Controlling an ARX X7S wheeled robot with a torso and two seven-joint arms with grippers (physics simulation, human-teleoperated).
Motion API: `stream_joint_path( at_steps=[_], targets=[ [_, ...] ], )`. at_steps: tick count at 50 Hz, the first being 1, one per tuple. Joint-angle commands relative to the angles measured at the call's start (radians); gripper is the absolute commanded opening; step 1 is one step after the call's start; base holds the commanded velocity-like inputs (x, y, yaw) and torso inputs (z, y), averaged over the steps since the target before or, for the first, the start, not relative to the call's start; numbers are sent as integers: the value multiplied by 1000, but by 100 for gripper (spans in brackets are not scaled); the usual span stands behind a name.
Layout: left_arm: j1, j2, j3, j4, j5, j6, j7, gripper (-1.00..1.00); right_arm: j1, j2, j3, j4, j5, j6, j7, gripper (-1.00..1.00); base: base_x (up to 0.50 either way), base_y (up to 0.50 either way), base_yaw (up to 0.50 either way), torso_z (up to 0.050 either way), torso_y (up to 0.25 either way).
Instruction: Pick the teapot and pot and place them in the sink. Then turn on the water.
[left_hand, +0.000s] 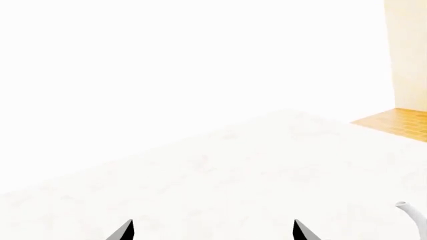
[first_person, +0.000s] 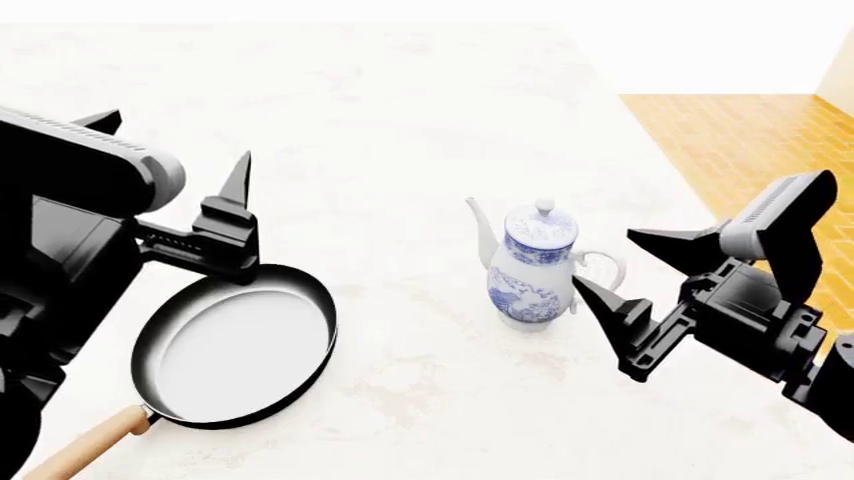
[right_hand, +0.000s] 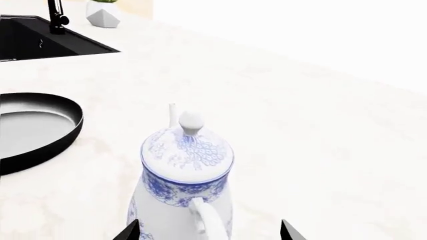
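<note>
The blue-and-white teapot (first_person: 531, 265) stands upright on the white counter (first_person: 400, 120), its handle turned toward my right gripper (first_person: 603, 258). That gripper is open, and its two fingertips flank the handle without touching it. In the right wrist view the teapot (right_hand: 187, 170) fills the space just ahead of the right gripper (right_hand: 210, 232). The pot (first_person: 234, 345), a black pan with a pale inside and a wooden handle, lies to the teapot's left. My left gripper (first_person: 174, 140) hovers open above the pan's far rim. The black sink (right_hand: 40, 42) lies beyond the pot (right_hand: 33, 130). The water is out of view.
A black faucet (right_hand: 57, 17) rises at the sink's edge, with a white planter (right_hand: 103, 15) behind it. The left gripper (left_hand: 212, 232) faces bare counter, with the teapot's spout (left_hand: 410, 212) at the frame's edge. The counter ends at the right, over an orange tiled floor (first_person: 747, 140).
</note>
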Motion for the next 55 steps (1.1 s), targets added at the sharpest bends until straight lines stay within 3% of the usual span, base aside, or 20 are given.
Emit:
stream_joint_path(
  at_steps=[1,35,36,55],
  targets=[
    [11,-3,6,1,7,11,2,100,-14,-5,-11,14,-9,-12,-5,100,0,0,0,0,0],
    [52,-18,11,5,34,50,20,100,-16,-15,-48,43,-24,-14,-8,100,0,0,0,0,0],
    [51,-18,12,5,33,50,20,100,-16,-15,-47,42,-23,-13,-8,-100,0,0,0,0,0],
    [66,-24,17,5,41,67,26,100,-21,-14,-39,37,-8,-19,-12,-100,0,0,0,0,0]
  ],
)
